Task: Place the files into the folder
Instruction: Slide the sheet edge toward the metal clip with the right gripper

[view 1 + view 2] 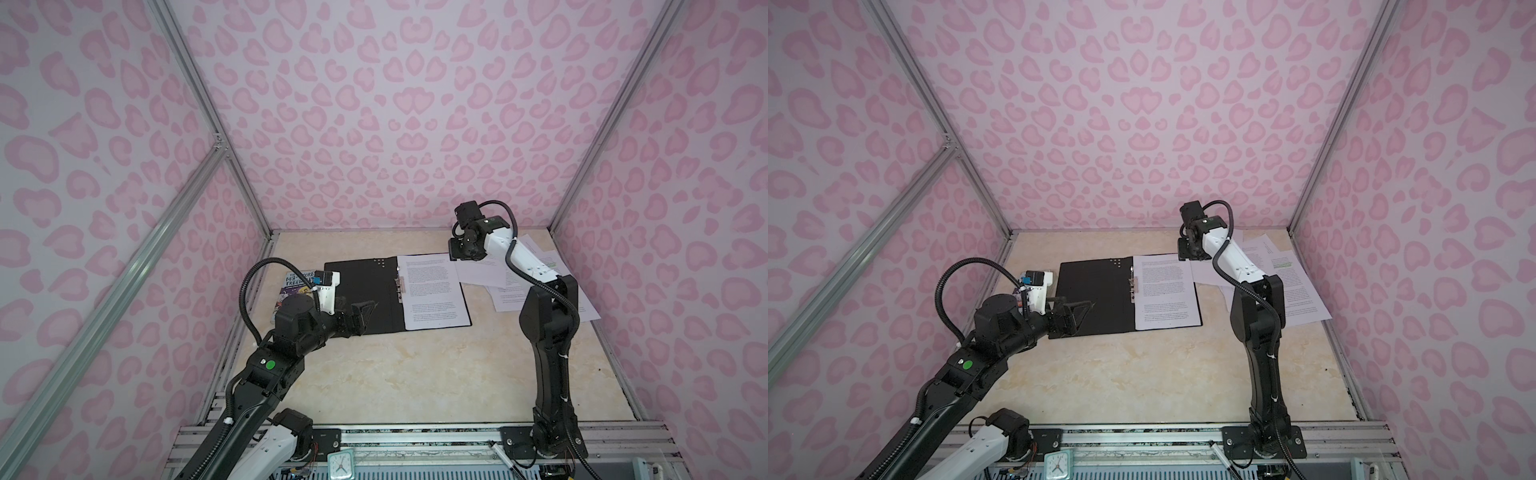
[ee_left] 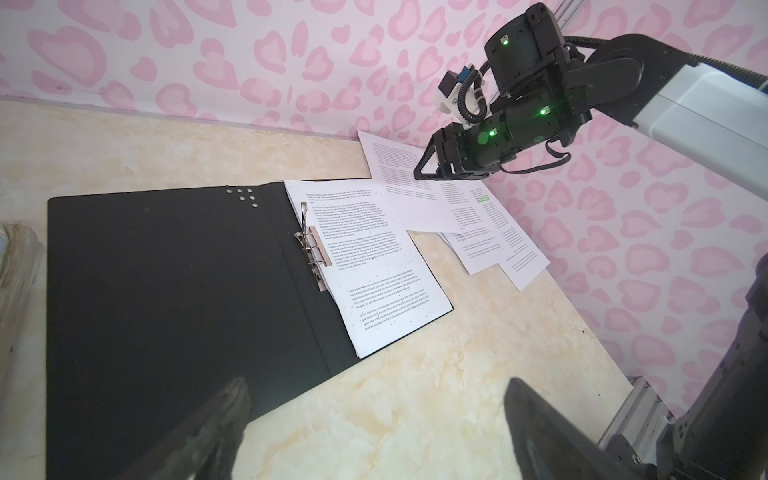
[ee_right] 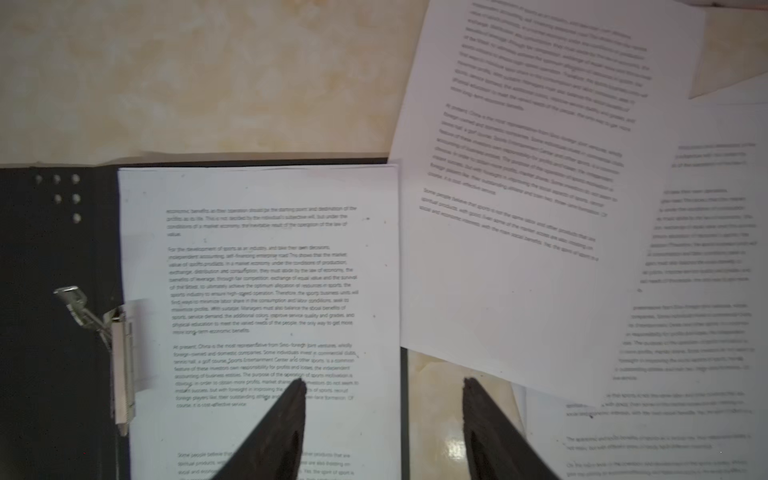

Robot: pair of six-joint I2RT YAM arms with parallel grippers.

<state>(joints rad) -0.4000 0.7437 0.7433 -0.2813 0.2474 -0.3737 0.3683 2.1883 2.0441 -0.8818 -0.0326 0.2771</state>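
Right wrist view: right gripper [image 3: 383,381], jaws parted and empty, over folder [image 3: 54,249] edge; loose files [image 3: 519,291] lie beside, nearest this arm.

Book: you'll find a colourful paperback [image 1: 297,282] lying flat at the table's far left, close to the left wall, its cover partly hidden.
Table: your worktop [image 1: 395,374] is pale beige with a marbled pattern.
Walls: lilac panels [image 1: 374,124] with pink heart-like blotches close in left, far and right.
Frame: silver metal struts [image 1: 104,307] run along the panel joints.
Clock: a small pale-blue clock [image 1: 340,466] stands at the near edge, on the metal rail.
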